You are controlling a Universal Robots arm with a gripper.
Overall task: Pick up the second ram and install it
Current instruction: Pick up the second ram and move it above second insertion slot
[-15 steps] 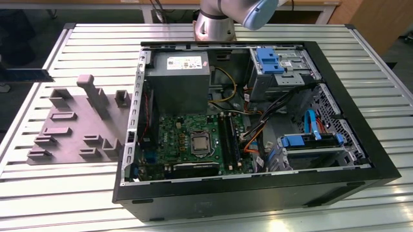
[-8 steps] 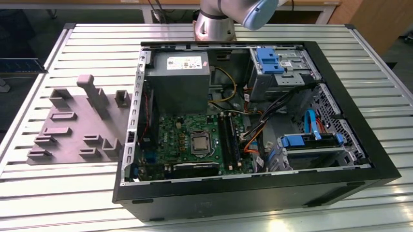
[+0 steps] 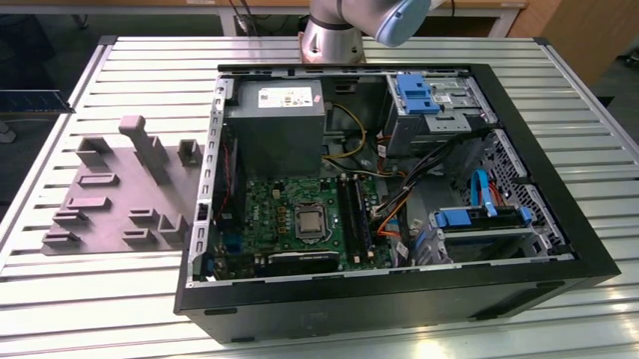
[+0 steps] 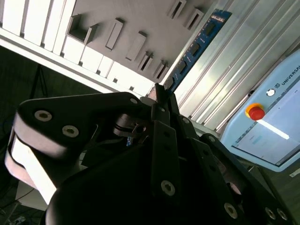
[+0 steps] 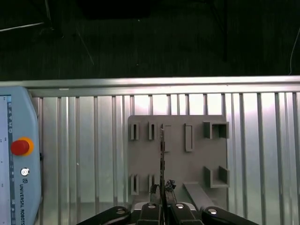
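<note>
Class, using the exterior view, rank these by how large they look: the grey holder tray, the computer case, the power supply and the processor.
Largest to smallest:
1. computer case
2. grey holder tray
3. power supply
4. processor

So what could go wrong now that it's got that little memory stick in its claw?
The gripper pinches the second ram by one end only, so it might tilt or slip. The memory slots in the motherboard are narrow, with cables close beside them; a tilted stick could miss or snag.
</note>
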